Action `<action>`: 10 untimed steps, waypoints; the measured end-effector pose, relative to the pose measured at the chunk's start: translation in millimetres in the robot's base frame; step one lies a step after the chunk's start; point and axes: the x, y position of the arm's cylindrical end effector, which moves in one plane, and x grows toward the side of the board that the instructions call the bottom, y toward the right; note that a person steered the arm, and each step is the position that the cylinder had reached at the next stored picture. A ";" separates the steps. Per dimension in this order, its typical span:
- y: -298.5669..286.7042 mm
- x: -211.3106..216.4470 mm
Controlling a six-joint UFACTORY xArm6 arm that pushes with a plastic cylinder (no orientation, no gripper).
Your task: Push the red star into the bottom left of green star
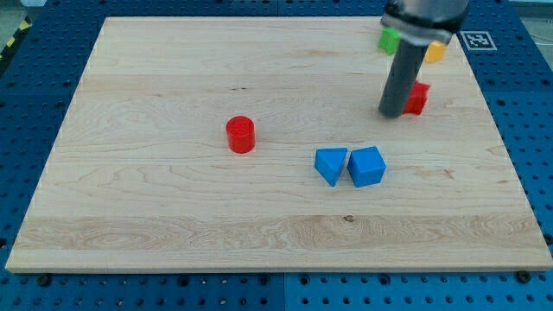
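The red star (418,98) lies near the view's top right, partly hidden behind my rod. My tip (391,113) rests on the board touching or just left of the red star. A green block (389,39), likely the green star, sits above it at the top right, mostly hidden by the arm. Its shape cannot be made out.
A yellow block (435,52) sits right of the green one, partly hidden. A red cylinder (241,135) stands left of centre. A blue triangle (331,164) and a blue cube-like block (366,166) lie side by side at centre right. The wooden board (173,216) ends on a blue pegboard.
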 end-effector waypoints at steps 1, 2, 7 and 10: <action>19.0 17.3; 43.3 47.6; 68.2 -4.9; 8.8 -47.8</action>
